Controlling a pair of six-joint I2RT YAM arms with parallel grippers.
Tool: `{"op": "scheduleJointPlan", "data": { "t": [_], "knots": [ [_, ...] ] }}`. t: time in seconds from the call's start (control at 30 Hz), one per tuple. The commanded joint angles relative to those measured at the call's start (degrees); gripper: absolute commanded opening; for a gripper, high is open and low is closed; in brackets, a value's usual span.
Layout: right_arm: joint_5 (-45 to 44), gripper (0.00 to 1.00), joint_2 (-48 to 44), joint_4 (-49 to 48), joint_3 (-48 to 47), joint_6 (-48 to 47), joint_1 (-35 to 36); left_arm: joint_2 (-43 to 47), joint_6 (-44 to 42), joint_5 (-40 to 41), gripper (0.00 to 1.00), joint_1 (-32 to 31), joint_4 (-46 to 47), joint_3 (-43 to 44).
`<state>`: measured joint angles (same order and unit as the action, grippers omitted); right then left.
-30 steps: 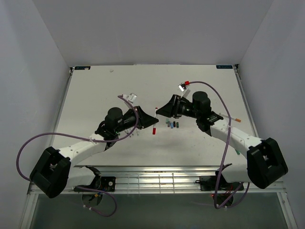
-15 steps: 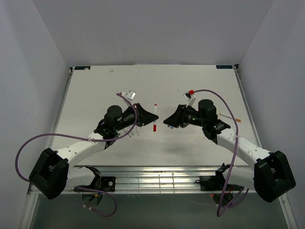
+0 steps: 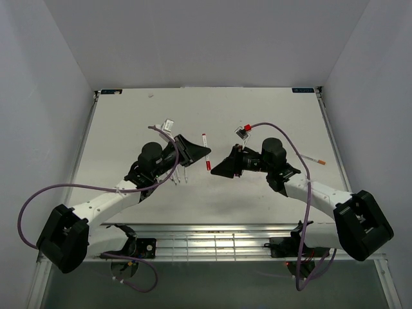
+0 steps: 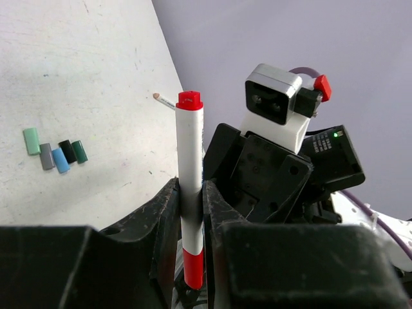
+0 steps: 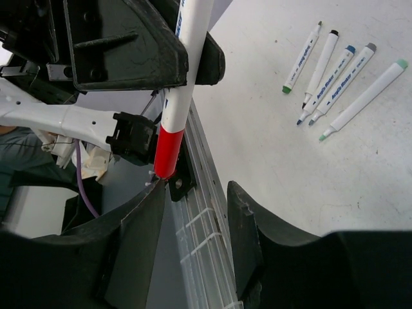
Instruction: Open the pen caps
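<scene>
My left gripper is shut on the white barrel of a pen and holds it off the table. Its red pen cap points toward the near edge. My right gripper stands open just beside that cap; the cap's end is by the tip of one finger and not between the jaws. Several loose pen caps in green, grey, blue and black lie in a row on the table.
Several uncapped white pens lie side by side on the table beneath my left arm. A lone pen with an orange tip lies at the right. The table's near edge and metal rail run below both arms.
My right arm has swung nearer, bringing its jaws up to the red cap, and the jaws have narrowed a little. My left gripper has shifted the pen slightly.
</scene>
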<state>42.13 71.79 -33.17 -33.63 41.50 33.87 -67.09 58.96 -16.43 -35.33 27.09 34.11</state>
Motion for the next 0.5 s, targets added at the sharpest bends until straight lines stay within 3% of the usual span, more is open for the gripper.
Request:
{"op": "scheduleJointPlan", "data": {
  "t": [0.0, 0.47],
  "knots": [
    [2.3, 0.50, 1.9, -8.8, 0.1, 3.1, 0.7, 2.7, 2.9, 3.0, 0.00, 0.1, 1.2, -1.3],
    [4.8, 0.49, 8.5, -30.7, 1.2, 16.9, 1.8, 1.9, 3.4, 2.3, 0.00, 0.0, 3.6, -1.9]
  ]
}}
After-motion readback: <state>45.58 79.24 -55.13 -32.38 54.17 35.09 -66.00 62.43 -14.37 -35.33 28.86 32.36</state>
